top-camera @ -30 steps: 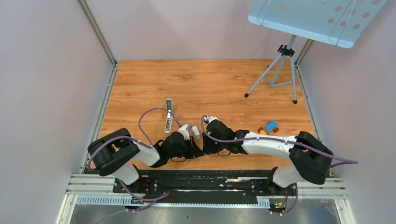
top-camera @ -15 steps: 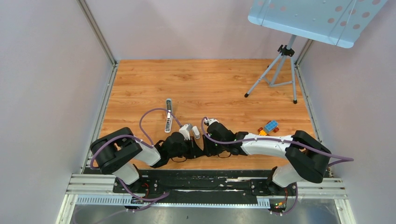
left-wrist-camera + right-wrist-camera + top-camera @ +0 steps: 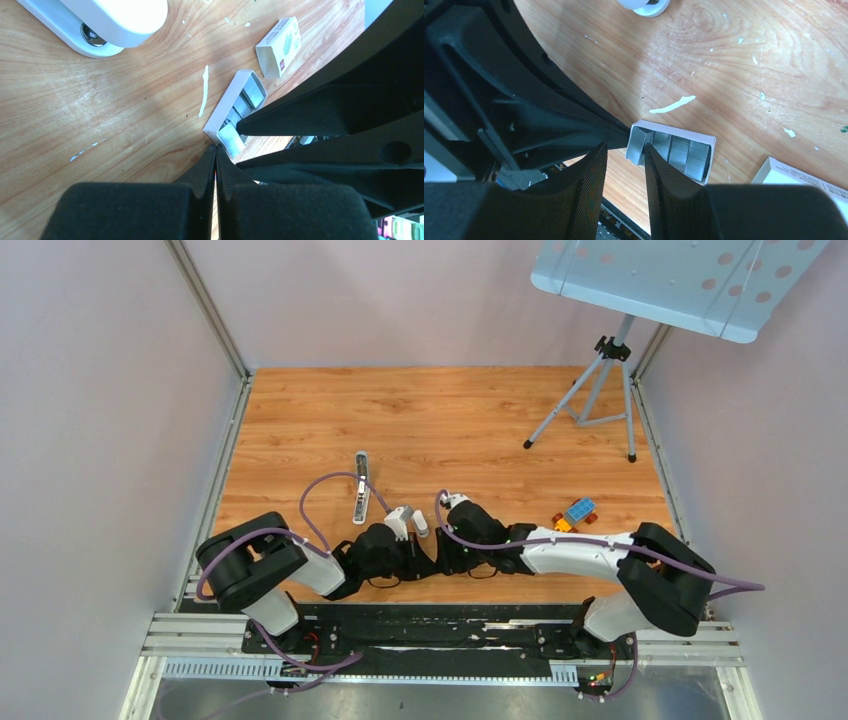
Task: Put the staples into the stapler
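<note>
The staples are grey ribbed blocks in a row inside a small open white tray. The end block stands tipped up on edge. My right gripper is open around that tray end: one finger is inside against the tipped block, the other is outside the tray and apart from it. My left gripper is shut on nothing, with its tips touching the tray's near end. The stapler lies opened flat on the table, left of and beyond both wrists. In the top view the staples are hidden under the grippers.
A small white box with a red mark lies just past the tray. A rounded white part sits close by; I cannot tell what it is. Coloured toy blocks lie to the right. A tripod stands at the back right.
Both wrists have barely moved. Neither gripper's jaws have changed, and the stapler has not moved.
</note>
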